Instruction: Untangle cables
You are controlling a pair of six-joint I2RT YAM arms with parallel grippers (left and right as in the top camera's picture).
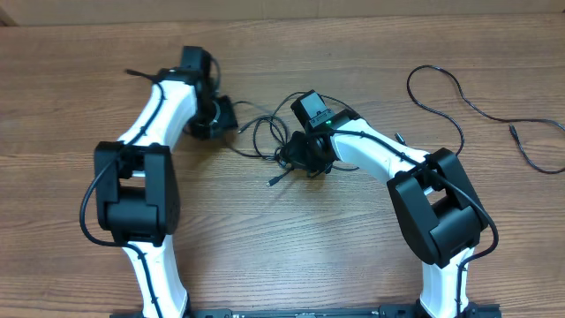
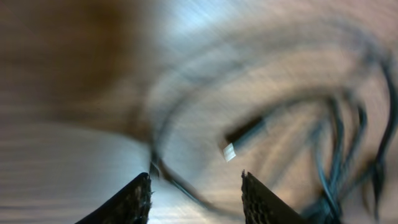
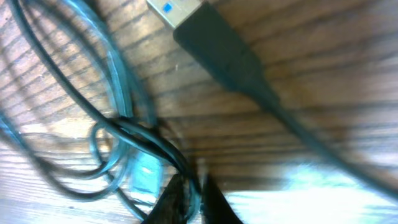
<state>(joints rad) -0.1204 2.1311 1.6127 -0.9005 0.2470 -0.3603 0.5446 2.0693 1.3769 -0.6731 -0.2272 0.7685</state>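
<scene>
Both arms (image 1: 168, 102) bent inward, fingers (image 2: 134, 202) low at cables (image 3: 152, 140).

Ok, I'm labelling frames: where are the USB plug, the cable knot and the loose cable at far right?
USB plug (image 3: 214, 43), right wrist view, on its dark housing.
cable knot (image 3: 149, 140), right wrist view, where the strands cross.
loose cable (image 1: 430, 68), overhead view, top of its loop.

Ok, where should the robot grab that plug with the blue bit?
Probably the black body of the plug, behind the metal tip, coming from above and pinching its long sides. It lies flat on the table, and the body looks stiffer than the cable.
</scene>
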